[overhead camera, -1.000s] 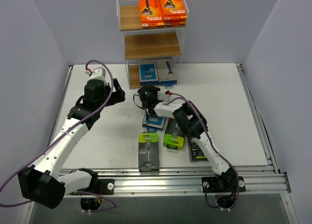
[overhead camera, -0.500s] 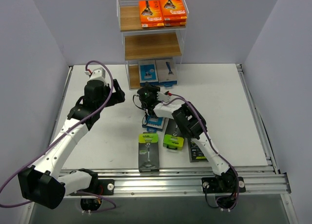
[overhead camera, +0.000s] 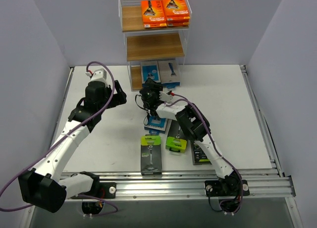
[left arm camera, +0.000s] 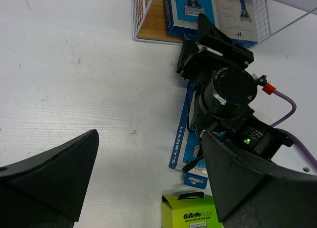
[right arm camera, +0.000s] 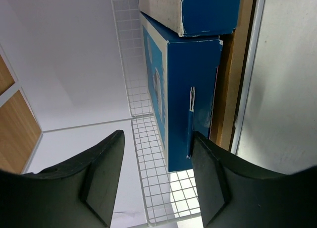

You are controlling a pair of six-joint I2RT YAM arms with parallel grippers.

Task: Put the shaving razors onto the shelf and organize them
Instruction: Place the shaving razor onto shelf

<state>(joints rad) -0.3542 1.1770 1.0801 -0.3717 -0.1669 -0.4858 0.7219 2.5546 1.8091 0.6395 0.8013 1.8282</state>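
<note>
My right gripper point(right arm camera: 157, 139) is gaping, empty, facing a blue razor pack point(right arm camera: 193, 89) at the shelf's point(overhead camera: 154, 45) bottom front edge. My left gripper point(left arm camera: 148, 139) is hanging spread; my right wrist point(left arm camera: 230, 89) is half-hiding a second pack point(left arm camera: 179, 143).

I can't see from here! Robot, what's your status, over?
Left gripper: jaws open, empty. Right gripper: jaws open at the shelf, bottom tier, blue razor pack just ahead. Four loose packs waiting; nothing in the way.
</note>
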